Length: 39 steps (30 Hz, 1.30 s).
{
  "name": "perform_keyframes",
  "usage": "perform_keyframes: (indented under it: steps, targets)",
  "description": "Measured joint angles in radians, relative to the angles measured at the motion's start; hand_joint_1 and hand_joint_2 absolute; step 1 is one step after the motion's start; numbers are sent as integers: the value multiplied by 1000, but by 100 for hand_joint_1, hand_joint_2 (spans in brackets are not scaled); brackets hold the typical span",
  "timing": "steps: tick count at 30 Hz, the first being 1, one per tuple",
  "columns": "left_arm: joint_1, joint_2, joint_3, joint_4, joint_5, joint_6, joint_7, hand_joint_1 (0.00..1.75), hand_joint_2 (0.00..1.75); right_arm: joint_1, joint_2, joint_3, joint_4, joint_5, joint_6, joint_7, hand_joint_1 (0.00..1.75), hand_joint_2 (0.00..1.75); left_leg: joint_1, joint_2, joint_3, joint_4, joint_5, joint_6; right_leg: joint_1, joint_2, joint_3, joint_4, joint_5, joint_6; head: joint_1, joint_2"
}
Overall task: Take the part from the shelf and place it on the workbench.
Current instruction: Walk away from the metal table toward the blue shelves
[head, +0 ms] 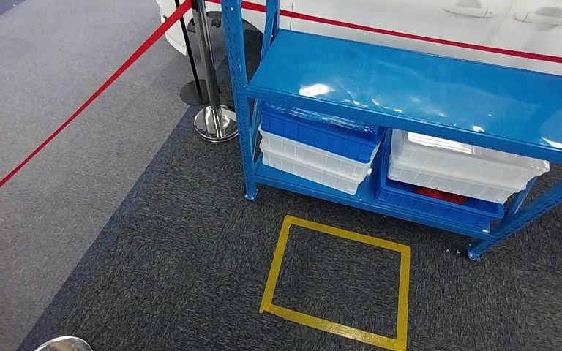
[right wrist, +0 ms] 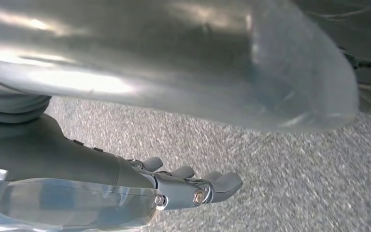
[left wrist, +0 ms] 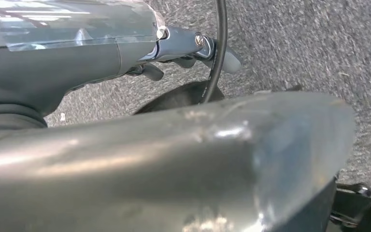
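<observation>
A: Shelf? Part?
B: Blue shelf [head: 417, 88] stands at one o'clock beyond the yellow floor square [head: 336, 281]; something red [head: 439, 194], perhaps the part, lies in the blue bin [head: 439, 205] underneath.
A: Hands?
B: Left hand [left wrist: 193, 50] and right hand [right wrist: 193, 183] hang over carpet, fingers loosely apart, holding nothing.

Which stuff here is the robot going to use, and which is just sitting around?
For the job: blue shelf; the bins on its lower level, white and blue; left hand and right hand, both holding nothing.

Just around: yellow tape square, red barrier rope, chrome post.
</observation>
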Motion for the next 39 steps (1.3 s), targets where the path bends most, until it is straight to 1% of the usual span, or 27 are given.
perform_keyframes:
  steps: [1, 2, 4, 6, 8, 11, 12, 14, 15, 16, 17, 18, 20, 21, 23, 24, 26, 27, 28, 29, 30, 32, 33, 34, 37, 38, 39]
  targets:
    - [0, 0, 1, 0, 2, -1, 0, 0, 0, 0, 0, 0, 0, 2, 1, 0, 0, 0, -5, 0, -4, 1, 0, 3, 3, 1, -16, 36, -4, -2, 0, 0]
    - [0, 0, 1, 0, 4, -2, 1, 0, 0, 0, -1, -1, 1, 4, 1, 0, 0, 0, -9, 0, -6, 3, -1, 4, 6, 2, -13, 32, 12, -6, 0, 0]
    - [0, 0, 2, 1, 6, -7, 4, 0, 0, 0, -2, -2, 1, 5, 3, -1, 0, 0, -16, 0, -5, 7, -7, 6, 14, 2, 48, -81, 81, -19, 0, 0]
    - [0, -1, 3, 3, 7, -12, 8, 0, 0, -2, -3, -3, 1, 6, 4, -4, 0, 0, -23, 0, -3, 16, -20, 0, 22, -1, 111, -206, 112, -34, 0, 0]
    - [0, -1, 5, 4, 5, -16, 14, 0, 0, -3, -4, -4, 0, 6, 7, -7, 0, 0, -25, 1, -2, 22, -32, -11, 27, -4, 130, -246, 101, -45, -1, 0]
    - [-2, 0, 7, 7, -7, -22, 23, 0, 0, -2, -2, -5, 0, 6, 10, -10, 0, 0, -24, 2, -2, 45, -46, -28, 20, -1, 145, -256, 101, -57, -4, 0]
    - [-3, 1, 8, 9, -12, -24, 24, 0, 0, -2, -2, -6, 0, 6, 10, -12, 0, 0, -22, 2, -19, 83, -60, -35, 15, -1, 155, -260, 100, -60, -7, 0]
    - [-3, 1, 13, 13, -19, -27, 24, 0, 0, -1, -1, -6, 0, 6, 10, -14, 0, 0, -12, 1, -97, 216, -103, -51, 11, -2, 176, -264, 87, -63, -14, 0]
    - [-5, 1, 16, 14, -21, -27, 23, 0, 0, -1, -1, -6, 0, 6, 10, -14, 0, 0, -7, 1, -146, 286, -118, -57, 10, -2, 187, -264, 77, -62, -14, 0]
    - [-6, 2, 18, 15, -22, -28, 23, 0, 0, 0, -1, -6, 0, 6, 10, -14, 0, 0, -2, 1, -186, 333, -115, -62, 8, -1, 200, -264, 65, -59, -14, 0]
    - [-8, 3, 20, 16, -23, -28, 23, 0, 0, 0, -1, -6, 0, 6, 10, -14, 0, 0, 1, 1, -209, 340, -88, -65, 5, 1, 215, -264, 52, -55, -14, 0]
    - [-10, 3, 22, 16, -24, -28, 23, 0, 0, 0, -1, -6, 0, 6, 10, -14, 0, 0, 4, 2, -213, 305, -39, -68, 1, 4, 234, -265, 37, -51, -14, 0]
    - [-11, 4, 25, 20, -27, -28, 25, 0, 0, 0, -1, -6, 1, 6, 10, -14, 0, 0, 5, 3, -190, 189, 62, -68, -7, 10, 273, -271, 7, -39, -15, 0]
    - [-10, 4, 26, 23, -27, -29, 26, 0, 0, 0, -1, -6, 1, 6, 10, -15, 0, 0, 2, 3, -175, 147, 86, -64, -7, 12, 289, -278, -5, -31, -18, 0]
    - [-12, 4, 30, 29, -28, -30, 27, 0, 0, -1, -1, -7, 1, 6, 10, -15, 0, 0, -6, 3, -149, 114, 60, -45, -4, 12, 310, -298, -13, -15, -24, 0]
    - [-14, 4, 31, 30, -28, -30, 27, 0, 0, -3, -1, -7, 1, 6, 10, -15, 0, 0, -6, 2, -134, 95, 43, -33, -2, 11, 313, -293, -2, -6, -27, 0]
    - [-14, 4, 33, 31, -28, -30, 27, 0, 0, -5, -2, -7, 1, 6, 10, -15, 0, 0, -1, -1, -97, 60, 17, -14, -2, 10, 278, -216, 44, 3, -25, 0]
    - [-14, 4, 33, 32, -28, -30, 27, 0, 0, -6, -2, -7, 1, 6, 10, -15, 0, 0, 0, -3, -72, 41, 9, -7, -1, 11, 235, -145, 68, 4, -22, 1]
    - [-13, 4, 35, 34, -28, -30, 27, 0, 0, -6, -2, -7, 1, 6, 10, -15, 0, 0, 0, -4, -45, 23, 2, -1, 0, 10, 185, -73, 73, 1, -19, 1]
    - [-12, 3, 36, 36, -28, -30, 27, 0, 0, -6, -3, -8, 1, 6, 10, -15, 0, 0, -3, -5, -17, 7, -8, 4, 3, 10, 133, -15, 56, -2, -16, 0]
    - [-12, 3, 37, 37, -28, -31, 27, 0, 0, -4, -3, -8, 1, 6, 10, -15, 0, 0, -5, -6, 13, -8, -19, 6, 7, 10, 85, 20, 16, -4, -14, 0]
    - [-11, 2, 40, 39, -31, -31, 27, 0, 0, -2, -3, -8, 2, 6, 10, -15, 0, 0, -10, -12, 76, -32, -47, 8, 14, 10, 11, 26, -75, -10, -12, 0]
    - [-10, 2, 40, 40, -33, -31, 27, 0, 0, -1, -3, -9, 3, 6, 11, -15, 0, 0, -13, -15, 108, -41, -64, 8, 17, 10, -15, 1, -93, -13, -10, 0]
    - [-9, 2, 41, 41, -36, -31, 27, 0, 0, 2, -3, -9, 3, 6, 11, -14, 0, 0, -15, -16, 139, -48, -84, 8, 21, 10, -35, -38, -70, -19, -7, 0]
    - [-8, 0, 46, 50, -44, -34, 27, 0, 0, 9, -3, -13, 4, 7, 14, -12, 0, 0, -21, -19, 215, -52, -151, 4, 35, 10, -68, -172, 188, -40, -2, 0]
    - [-9, 0, 47, 52, -49, -36, 26, 0, 0, 10, -3, -14, 4, 7, 15, -10, 0, 0, -22, -20, 238, -51, -169, 0, 39, 11, -66, -188, 239, -45, -3, 0]
    - [-11, -1, 48, 53, -56, -37, 26, 0, 0, 10, -3, -15, 4, 7, 16, -9, 0, 0, -22, -22, 251, -38, -175, -7, 43, 13, -56, -187, 242, -48, -4, 0]
